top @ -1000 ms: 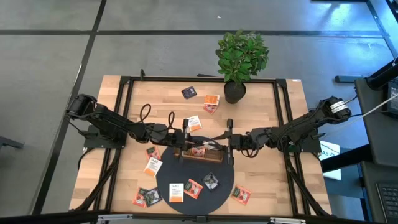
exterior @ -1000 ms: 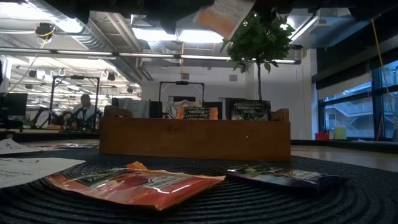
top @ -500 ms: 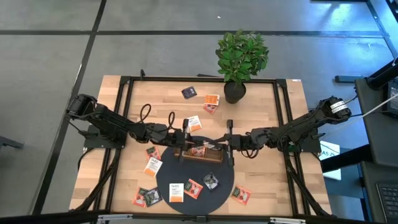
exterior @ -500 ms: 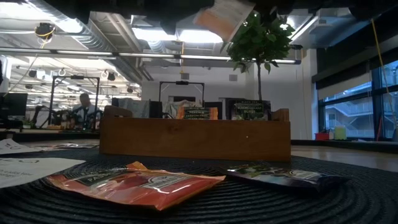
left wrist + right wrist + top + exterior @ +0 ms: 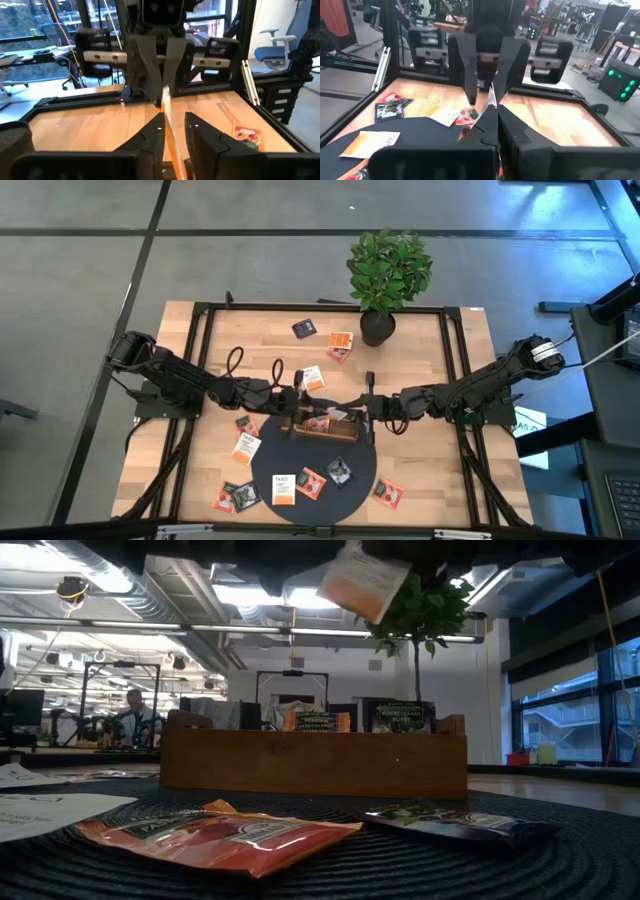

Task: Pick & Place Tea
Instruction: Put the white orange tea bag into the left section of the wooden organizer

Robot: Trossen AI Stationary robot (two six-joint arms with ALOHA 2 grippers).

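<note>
Handover just done: right gripper [image 5: 492, 117] now pinches the orange sachet [image 5: 362, 582] while left gripper [image 5: 173, 131] has spread, releasing it.

Even, bright overhead light fills the high view, with only soft shadows under the plant [image 5: 389, 270] toward 6 o'clock. In the low view, ceiling strip lights [image 5: 270, 597] glare at 12 o'clock, leaving the near sachets [image 5: 215, 833] dim and slightly soft. Both wrist views look blurred, especially at close range.
</note>
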